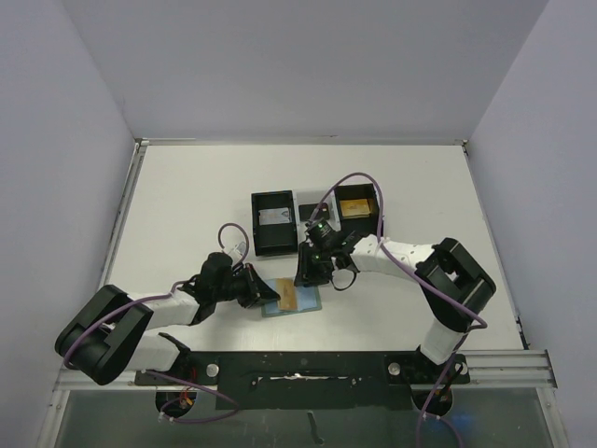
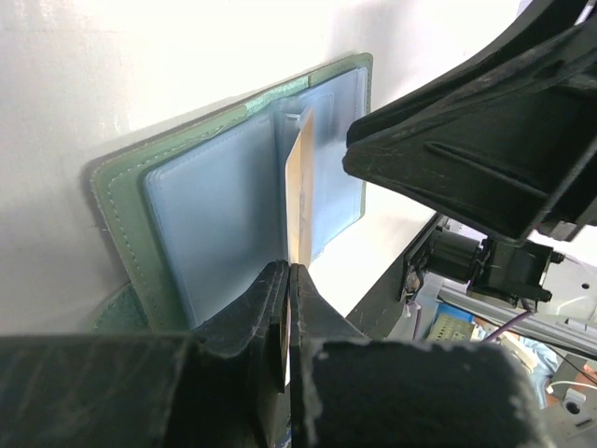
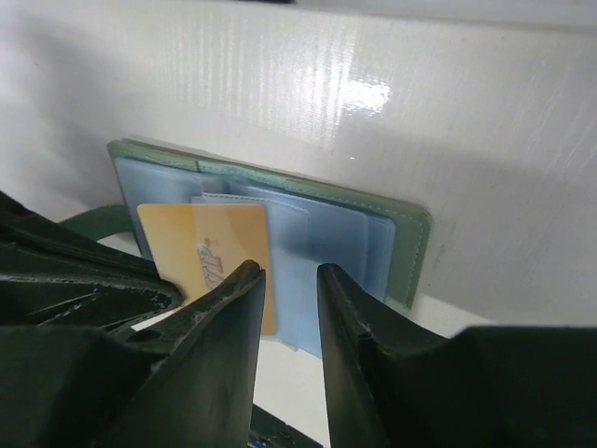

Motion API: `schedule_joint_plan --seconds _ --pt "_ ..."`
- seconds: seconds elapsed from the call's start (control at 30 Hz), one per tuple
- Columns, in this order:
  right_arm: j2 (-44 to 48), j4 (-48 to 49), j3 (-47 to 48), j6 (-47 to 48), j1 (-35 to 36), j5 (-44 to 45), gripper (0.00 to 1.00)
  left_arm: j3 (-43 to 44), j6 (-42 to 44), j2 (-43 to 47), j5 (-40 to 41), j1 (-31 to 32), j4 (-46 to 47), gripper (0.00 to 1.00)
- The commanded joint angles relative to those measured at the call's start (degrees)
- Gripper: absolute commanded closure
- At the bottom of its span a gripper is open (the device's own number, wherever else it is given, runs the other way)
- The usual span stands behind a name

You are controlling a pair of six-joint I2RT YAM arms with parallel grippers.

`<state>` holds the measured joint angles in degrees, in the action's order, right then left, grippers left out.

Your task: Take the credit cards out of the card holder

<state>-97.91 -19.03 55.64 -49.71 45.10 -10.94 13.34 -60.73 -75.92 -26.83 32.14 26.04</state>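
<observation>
The sage-green card holder [image 1: 305, 303] lies open near the table's front, its pale blue pockets facing up. It also shows in the left wrist view [image 2: 117, 201] and the right wrist view [image 3: 410, 233]. A gold-orange credit card [image 1: 288, 297] sticks out of a pocket toward the left. My left gripper [image 1: 268, 291] is shut on this card's near edge; the card is edge-on in the left wrist view [image 2: 298, 187] and flat in the right wrist view [image 3: 201, 252]. My right gripper [image 1: 309, 272] hovers just over the holder's far side, jaws a little apart with nothing between them [image 3: 287, 280].
Two black open-topped boxes stand behind the holder. The left box [image 1: 274, 222] holds a grey card; the right box [image 1: 357, 204] holds a gold-orange card. A dark flat item [image 1: 309, 210] lies between them. The black front rail [image 1: 298, 364] runs along the near edge.
</observation>
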Motion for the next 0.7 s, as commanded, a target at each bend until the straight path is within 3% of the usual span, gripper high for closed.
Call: schedule_joint_plan --seconds 0.0,0.23,0.47,0.67 --pt "4.6 3.1 2.9 1.3 0.3 -2.7 0.68 1.9 1.4 0.8 -0.2 -0.2 0.9 1.0" --pt "0.6 8.6 0.6 -1.3 0.9 -8.5 0.64 1.7 0.4 1.0 -0.2 -0.2 2.7 1.0" --pt "-1.2 8.1 -2.8 -3.3 0.9 -5.8 0.64 1.0 -1.7 0.2 -0.6 -0.2 6.1 1.0" --pt "-2.3 10.4 -4.2 -4.2 0.7 -7.1 0.66 1.1 -4.0 -4.0 -2.7 0.0 12.1 0.88"
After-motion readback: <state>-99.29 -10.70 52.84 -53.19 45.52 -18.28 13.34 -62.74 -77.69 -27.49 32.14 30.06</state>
